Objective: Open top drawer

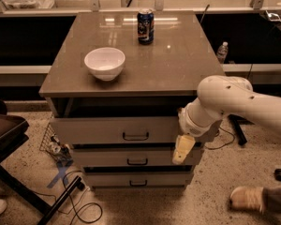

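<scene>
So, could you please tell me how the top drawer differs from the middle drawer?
The top drawer has a taller, wider front; the middle drawer has a shorter, narrower one. The top drawer stands forward, a dark gap above it; the middle drawer sits further back. The gripper hangs at the top drawer's right end, overlapping the middle drawer's front. Both are pale grey with small dark central handles.

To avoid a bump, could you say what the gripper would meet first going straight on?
The gripper, at the lower right corner of the top drawer, points down: likely the floor, though the bottom drawer front may intervene.
</scene>
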